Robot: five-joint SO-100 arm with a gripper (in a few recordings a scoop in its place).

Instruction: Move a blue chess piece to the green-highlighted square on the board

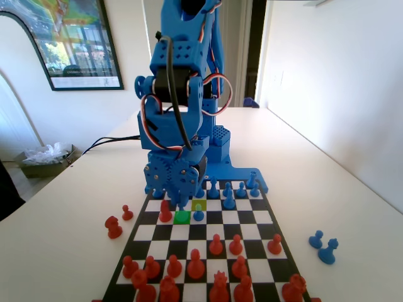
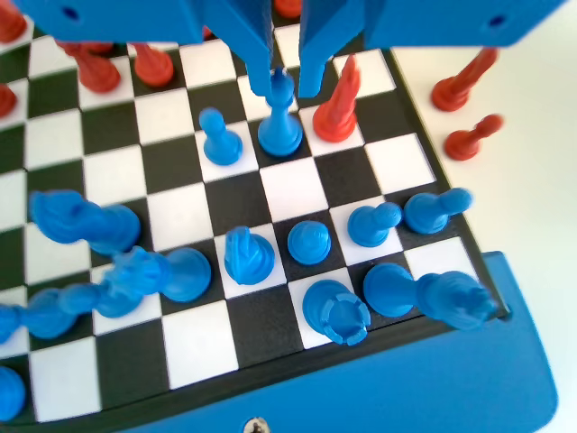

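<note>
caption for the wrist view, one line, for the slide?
Gripper jaws straddle the head of a blue chess piece standing on the board, beside a red piece.

Bright daylight, wall blown out right in fixed view; wrist view edges blurry.

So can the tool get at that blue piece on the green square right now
Probably yes. In the wrist view the tool already straddles the blue piece's head, and the red piece beside it stands apart.
</note>
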